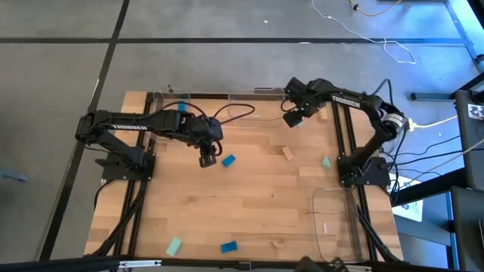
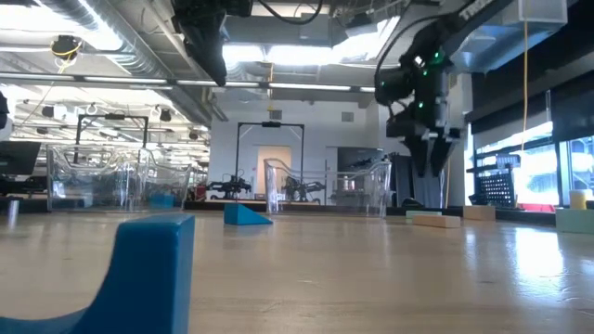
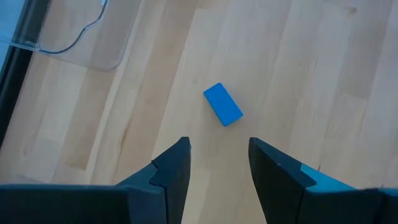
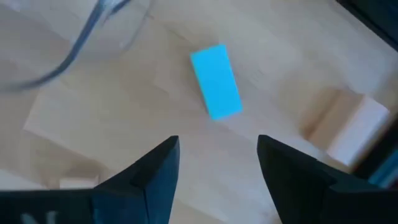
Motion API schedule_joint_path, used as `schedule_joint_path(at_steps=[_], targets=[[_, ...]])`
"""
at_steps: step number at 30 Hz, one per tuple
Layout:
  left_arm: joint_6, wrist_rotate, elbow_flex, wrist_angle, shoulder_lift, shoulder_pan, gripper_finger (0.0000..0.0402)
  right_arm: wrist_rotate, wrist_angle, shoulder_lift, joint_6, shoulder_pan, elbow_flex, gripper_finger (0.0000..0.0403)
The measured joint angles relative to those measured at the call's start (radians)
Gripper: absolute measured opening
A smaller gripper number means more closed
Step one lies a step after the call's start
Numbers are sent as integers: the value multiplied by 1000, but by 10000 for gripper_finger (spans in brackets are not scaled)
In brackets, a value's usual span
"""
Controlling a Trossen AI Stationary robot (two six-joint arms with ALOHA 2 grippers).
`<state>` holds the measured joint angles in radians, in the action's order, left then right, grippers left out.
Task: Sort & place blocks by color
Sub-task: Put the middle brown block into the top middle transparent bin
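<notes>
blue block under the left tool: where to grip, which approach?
Take the blue block across its two long sides, at mid-length, coming straight down. It lies flat on the table with bare wood all round, so nothing blocks a top approach. The left tool hangs open just short of it; the block sits skewed to the fingers, so a wrist turn would likely be needed first.

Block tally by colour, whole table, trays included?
Blue blocks: 3 (one in the far tray)
Mint green blocks: 3 (one under the right arm, colour less certain)
Tan wood blocks: 3
Total: 9
</notes>
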<state>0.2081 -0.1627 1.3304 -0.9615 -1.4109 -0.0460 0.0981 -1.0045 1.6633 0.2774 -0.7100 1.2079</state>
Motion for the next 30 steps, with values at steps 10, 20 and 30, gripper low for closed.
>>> schedule_joint_path(at_steps=[10,20,30], targets=[[26,0,0,0,0,0,153,-14,29,121,-134,-19,0,216],[27,-15,0,1,0,-9,153,106,70,186,-129,-19,0,216],[26,-47,0,1,0,-9,153,111,42,187,-174,-10,0,216]])
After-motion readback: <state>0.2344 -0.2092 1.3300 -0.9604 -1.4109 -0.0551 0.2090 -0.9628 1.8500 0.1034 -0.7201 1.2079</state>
